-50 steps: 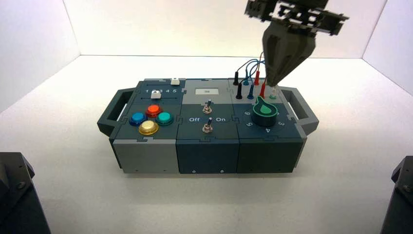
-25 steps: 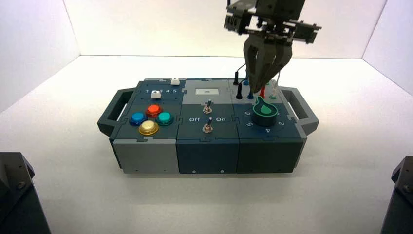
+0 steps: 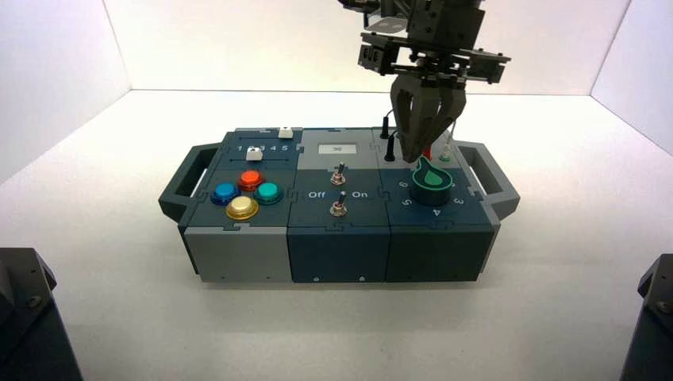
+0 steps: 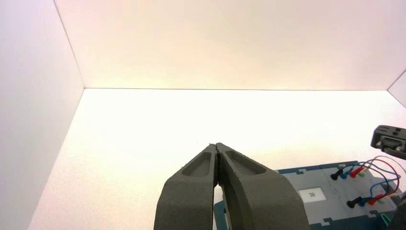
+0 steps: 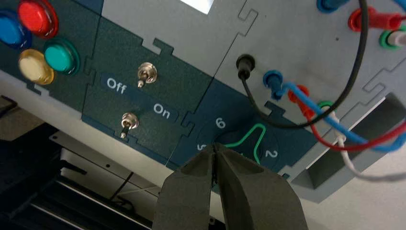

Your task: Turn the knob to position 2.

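The dark-green knob [image 3: 432, 178] with a mint-green top sits on the box's right module. In the right wrist view the knob [image 5: 245, 143] shows a green teardrop outline whose tip points between the dial digits 6 [image 5: 219, 123] and 2 [image 5: 271, 154], toward the wires. My right gripper [image 3: 414, 157] hangs point-down just above the knob's back-left edge, shut and empty; in its own view the right gripper [image 5: 214, 147] covers part of the knob. My left gripper [image 4: 217, 146] is shut and empty, held off to the box's left.
Two metal toggle switches [image 5: 146, 73] with Off and On lettering stand in the middle module. Red, blue, teal and yellow buttons [image 3: 246, 193] sit on the left. Plugged wires [image 5: 306, 103] loop just behind the knob. Box handles [image 3: 486, 171] stick out at both ends.
My right gripper has moved left and down from above the wire plugs to just over the knob, and its wrist has turned. The knob has not moved.
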